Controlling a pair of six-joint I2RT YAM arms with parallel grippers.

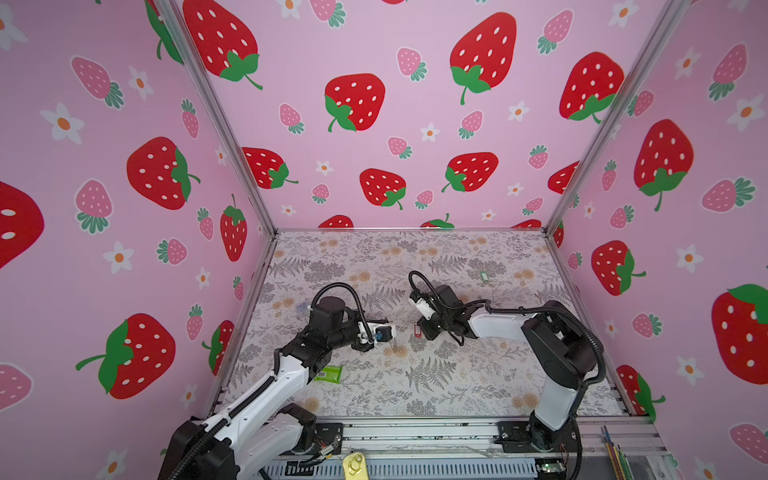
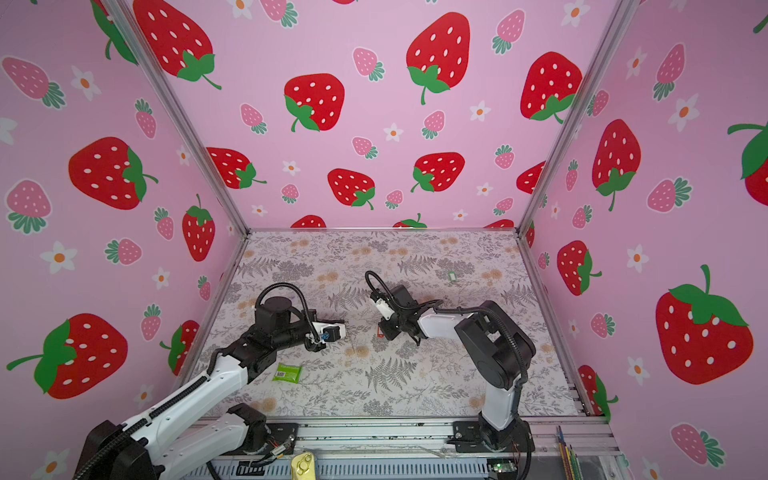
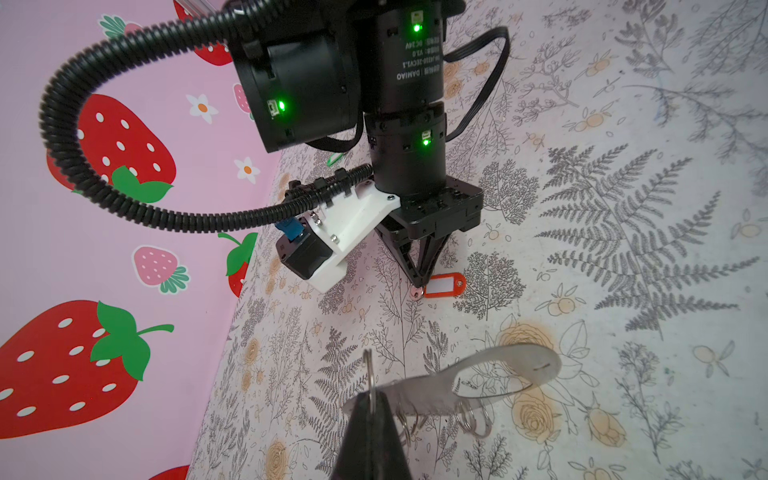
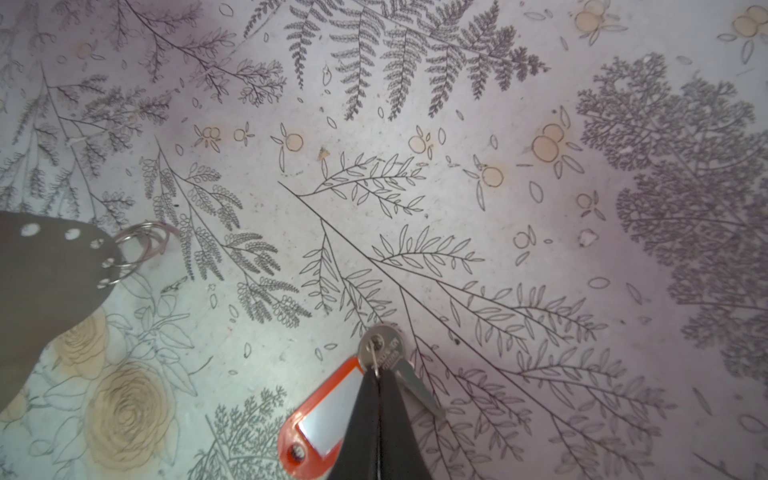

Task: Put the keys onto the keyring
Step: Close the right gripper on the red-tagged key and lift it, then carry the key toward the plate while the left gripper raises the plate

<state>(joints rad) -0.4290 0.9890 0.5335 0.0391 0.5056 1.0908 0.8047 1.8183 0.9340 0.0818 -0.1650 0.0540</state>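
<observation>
Inward both arms reach, left hand (image 3: 371, 401) pinching the keyring (image 3: 519, 365), right hand (image 4: 378, 380) pinching the red key (image 4: 332, 411).

Orange-red tag (image 4: 291, 440), white label (image 4: 332, 411); far tag (image 1: 483, 276) looks green; grey fern-print table (image 1: 457, 386); strawberry walls (image 1: 395, 124).

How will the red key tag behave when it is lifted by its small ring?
It will probably dangle and swing: the red key tag and a silver key join only at the thin ring that the fingers pinch. It looks like light, thin plastic, so it is likely easy to lift.
</observation>
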